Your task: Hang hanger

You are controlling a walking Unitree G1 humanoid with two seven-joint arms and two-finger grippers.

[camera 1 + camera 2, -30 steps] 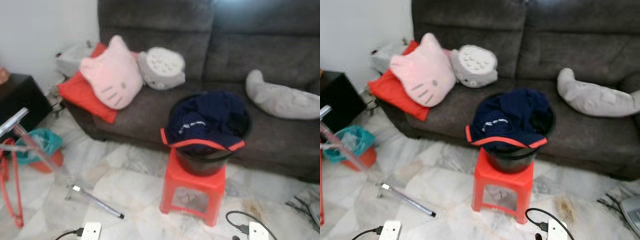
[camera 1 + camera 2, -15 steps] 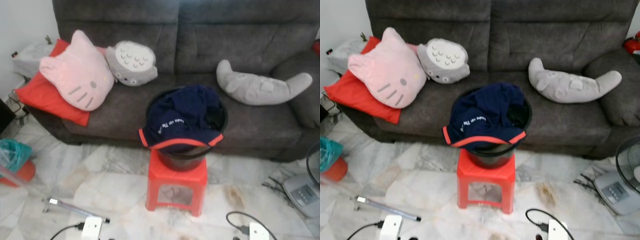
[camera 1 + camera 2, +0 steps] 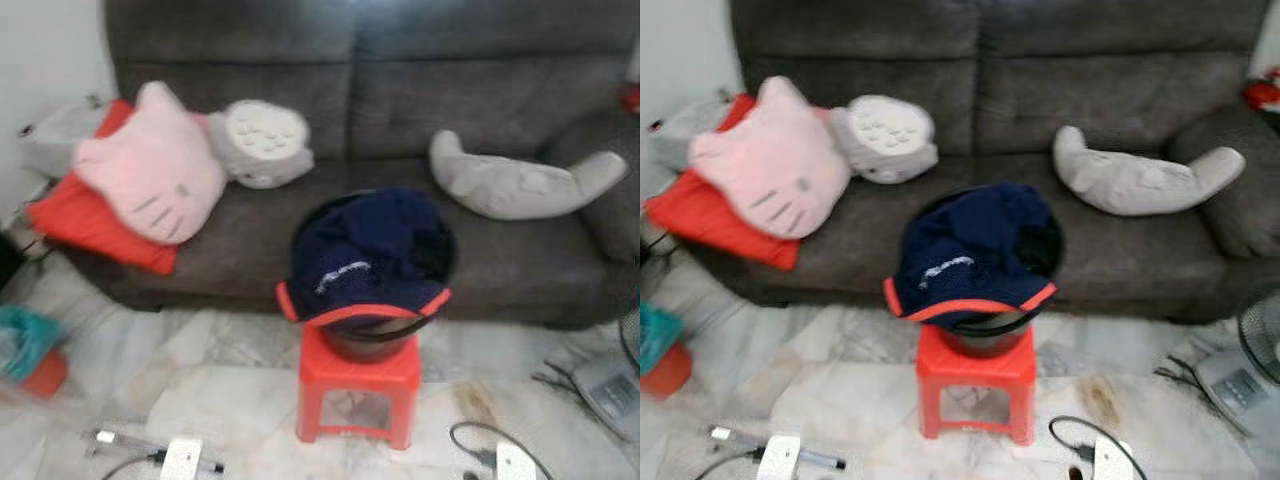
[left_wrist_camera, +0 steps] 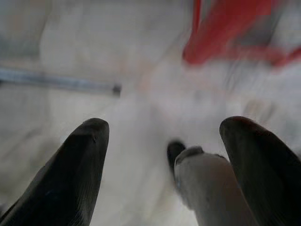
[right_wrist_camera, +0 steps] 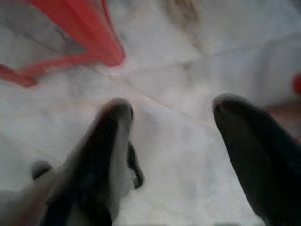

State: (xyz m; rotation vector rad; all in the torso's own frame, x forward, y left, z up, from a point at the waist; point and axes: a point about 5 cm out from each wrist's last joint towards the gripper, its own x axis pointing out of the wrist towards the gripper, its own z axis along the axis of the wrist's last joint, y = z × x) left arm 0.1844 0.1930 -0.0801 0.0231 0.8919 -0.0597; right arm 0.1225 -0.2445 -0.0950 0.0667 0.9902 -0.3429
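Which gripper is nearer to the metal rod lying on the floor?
Left. The left gripper hangs open over the floor near the metal rod; the right gripper hangs open near the red stool.

Head cameras look forward and down from standing height at a grey sofa (image 3: 380,130), with a red stool (image 3: 977,388) sitting centre on the marble floor (image 3: 230,390), both blurred. The two eyes share nearly everything, the right one offset sideways. Each wrist camera points down along its own fingers, close above the floor, and both catch the stool's red legs.
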